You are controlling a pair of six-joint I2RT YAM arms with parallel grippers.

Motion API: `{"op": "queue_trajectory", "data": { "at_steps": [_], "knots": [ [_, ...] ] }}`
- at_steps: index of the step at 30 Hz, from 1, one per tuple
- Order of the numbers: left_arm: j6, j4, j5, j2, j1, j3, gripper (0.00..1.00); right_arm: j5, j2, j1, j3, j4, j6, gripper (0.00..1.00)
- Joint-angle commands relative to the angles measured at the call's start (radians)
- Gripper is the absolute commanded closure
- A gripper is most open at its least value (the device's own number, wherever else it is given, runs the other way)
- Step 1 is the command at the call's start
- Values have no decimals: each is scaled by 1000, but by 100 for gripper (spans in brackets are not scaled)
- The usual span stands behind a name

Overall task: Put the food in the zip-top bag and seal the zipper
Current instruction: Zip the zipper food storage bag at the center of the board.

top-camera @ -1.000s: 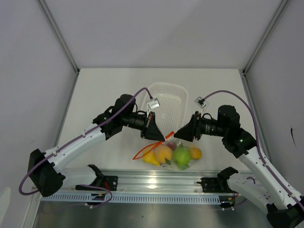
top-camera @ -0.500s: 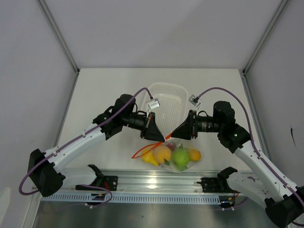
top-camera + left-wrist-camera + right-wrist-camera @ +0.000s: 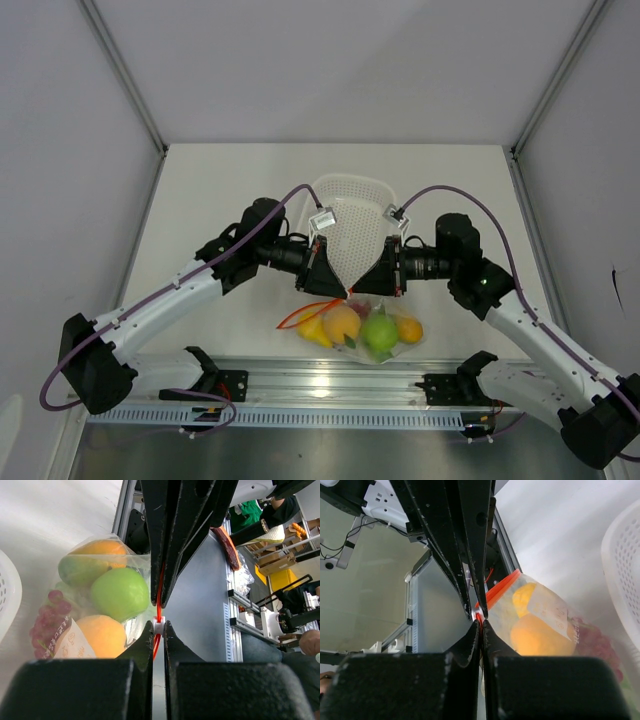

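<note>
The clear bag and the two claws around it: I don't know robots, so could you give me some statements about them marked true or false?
1. The green apple is inside the zip-top bag. True.
2. The grape bunch sits in the white basket. False: it is in the bag, beside the basket.
3. The right gripper is shut on the zipper. True.
4. The left gripper hangs open, holding nothing. False: it too is shut on the zipper.
</note>
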Motion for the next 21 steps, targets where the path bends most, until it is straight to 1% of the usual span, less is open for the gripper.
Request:
{"op": "queue_trajectory", "data": {
  "at_steps": [1, 4, 7, 8, 11, 15, 19, 21],
  "knots": [
    [-7, 44, 41, -4, 8, 27, 99, 16, 14, 12, 9, 40, -8, 100],
    [-5, 39, 39, -4, 8, 27, 99, 57, 18, 29, 21, 11, -21, 100],
    [-2, 28, 36, -5, 10, 24, 99, 192, 7, 39, 52, -76, -65, 100],
    [0, 24, 34, -8, 10, 25, 100, 260, 3, 39, 59, -127, -77, 100],
    [6, -4, 28, -16, 10, 25, 99, 377, -15, 32, 90, -196, -105, 100],
    [18, -31, 16, -28, 8, 22, 100, 485, -43, 13, 115, -247, -113, 100],
    [26, -53, 8, -45, 10, 16, 99, 525, -74, -46, 118, -279, -105, 100],
    [29, -64, 1, -57, 8, 16, 99, 523, -98, -100, 115, -296, -102, 100]
  ]
}}
